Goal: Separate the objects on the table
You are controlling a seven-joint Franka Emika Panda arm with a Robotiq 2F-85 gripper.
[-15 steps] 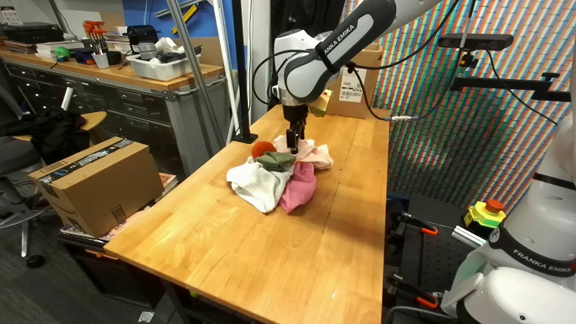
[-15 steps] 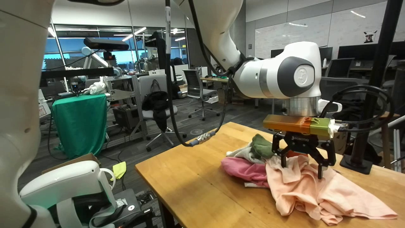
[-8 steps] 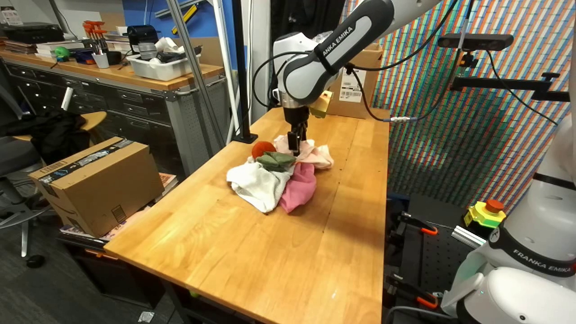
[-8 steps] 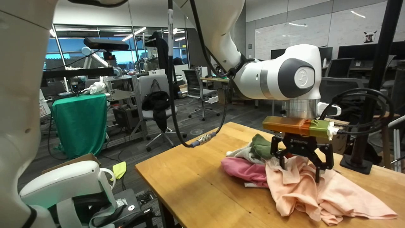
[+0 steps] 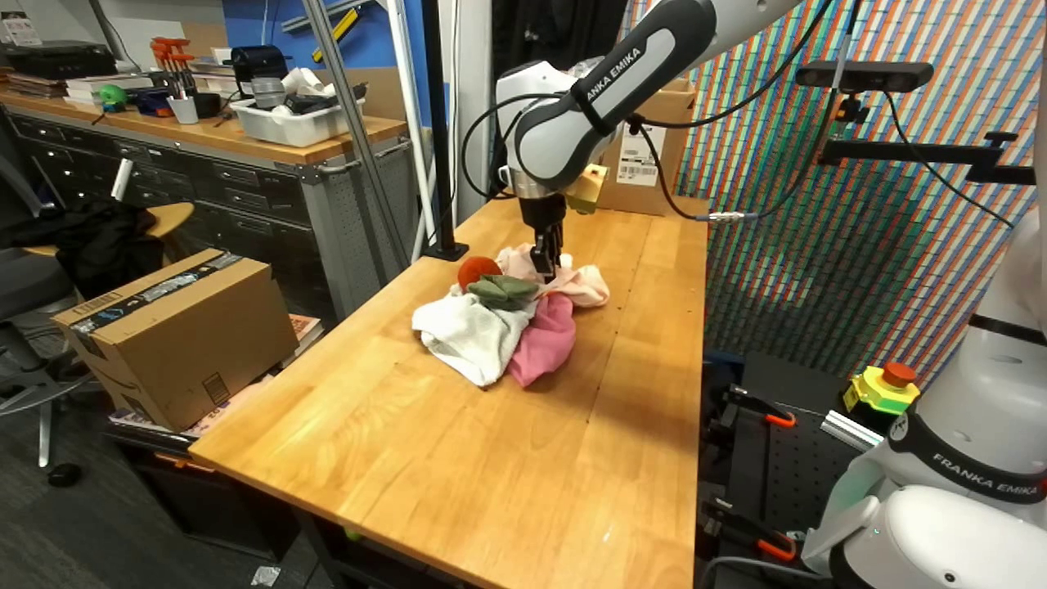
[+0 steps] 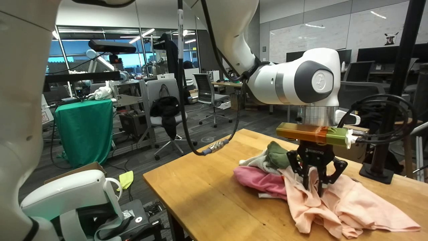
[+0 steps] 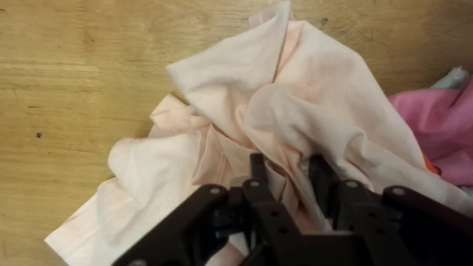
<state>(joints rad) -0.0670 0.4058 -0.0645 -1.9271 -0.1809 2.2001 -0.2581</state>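
Looks barely begun: leaves towel (image 5: 470,335), pink cloth (image 5: 545,339) and peach cloth (image 5: 582,286) to part, bunched mid-frame in an exterior view; has gripper (image 7: 287,162) narrow about a peach fold (pinched? cannot tell).

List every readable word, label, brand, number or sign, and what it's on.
"ANKA EMIKA": robot arm, beside a black strap.
"FRANKA EMIKA": dark band on the white robot body.
"ROBOTIQ": gripper.
Too small or blurred to read: white label on the rear cardboard box; printed tape on the front cardboard box; writing on the whiteboard; wall sheet; cable label.
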